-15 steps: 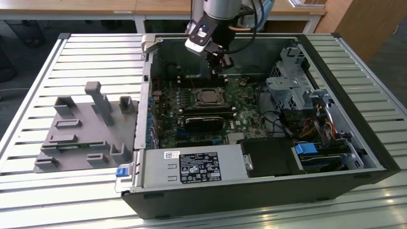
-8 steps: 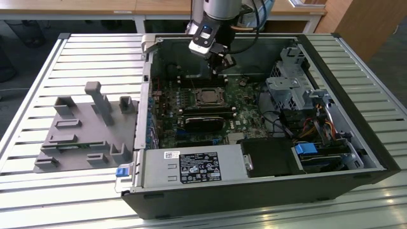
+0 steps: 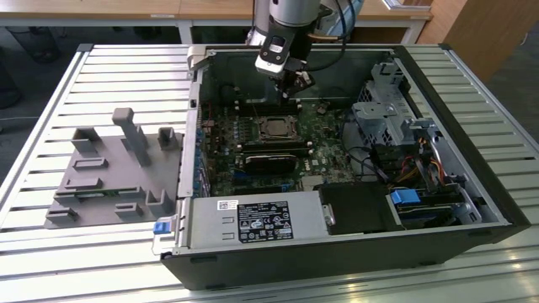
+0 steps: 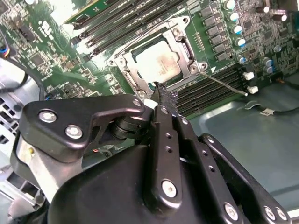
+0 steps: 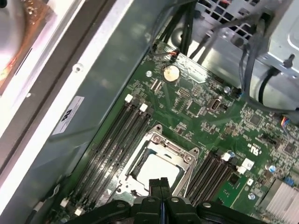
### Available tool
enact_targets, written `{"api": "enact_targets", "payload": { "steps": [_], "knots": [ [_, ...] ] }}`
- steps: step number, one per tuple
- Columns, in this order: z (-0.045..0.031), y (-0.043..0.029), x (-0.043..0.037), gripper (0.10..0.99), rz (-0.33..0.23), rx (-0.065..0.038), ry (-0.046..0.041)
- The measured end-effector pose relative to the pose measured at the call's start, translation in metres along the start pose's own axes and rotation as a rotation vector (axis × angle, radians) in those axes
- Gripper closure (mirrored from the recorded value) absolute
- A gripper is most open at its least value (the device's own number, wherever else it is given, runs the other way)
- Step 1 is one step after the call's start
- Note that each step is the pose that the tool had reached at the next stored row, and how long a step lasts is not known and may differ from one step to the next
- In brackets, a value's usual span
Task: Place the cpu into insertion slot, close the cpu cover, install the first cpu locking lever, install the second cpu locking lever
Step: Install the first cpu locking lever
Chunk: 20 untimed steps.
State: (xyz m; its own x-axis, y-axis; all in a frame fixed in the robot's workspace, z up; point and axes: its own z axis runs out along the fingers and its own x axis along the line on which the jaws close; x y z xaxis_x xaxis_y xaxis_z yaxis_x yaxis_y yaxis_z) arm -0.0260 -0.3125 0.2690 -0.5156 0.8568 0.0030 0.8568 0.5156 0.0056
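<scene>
Gripper point(image 3: 291, 93): the two fingers are pressed together with no gap between them, and nothing is held. In both wrist views the gripper point(image 4: 163, 91) point(image 5: 160, 183) points down just beside the edge of the insertion slot point(image 3: 261, 129); whether it touches cannot be determined.

In the exterior view the slot lies at 6 o'clock of the gripper. The cpu point(image 4: 156, 63) point(image 5: 156, 169) sits flat inside the slot, silver-grey top upward. The cpu cover point(image 4: 184, 46) point(image 5: 170, 148) lies down around the cpu, framing it through the central window. A thin metal lever point(image 4: 224, 83) runs from a cover corner out over the black memory slots point(image 4: 205, 88).

The computer case point(image 3: 471, 189) rests open on the slatted surface point(image 3: 126, 63). A grey fixture point(image 3: 110, 170) stands on the surface at 8 o'clock of the gripper, outside the case
</scene>
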Motion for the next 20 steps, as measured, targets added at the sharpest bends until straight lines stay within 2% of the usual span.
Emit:
{"api": "enact_targets", "payload": {
  "steps": [3, 12, 15, 20],
  "knots": [
    [0.0001, 0.0000, 0.0000, 0.980, -0.028, -0.006, -0.0034],
    [0.0004, 0.0000, 0.0000, 0.980, -0.183, -0.006, -0.0024],
    [0.0004, 0.0000, 0.0000, 0.980, -0.227, -0.005, -0.0008],
    [0.0004, 0.0001, 0.0002, 0.980, -0.271, 0.002, 0.0051]
  ]
}}
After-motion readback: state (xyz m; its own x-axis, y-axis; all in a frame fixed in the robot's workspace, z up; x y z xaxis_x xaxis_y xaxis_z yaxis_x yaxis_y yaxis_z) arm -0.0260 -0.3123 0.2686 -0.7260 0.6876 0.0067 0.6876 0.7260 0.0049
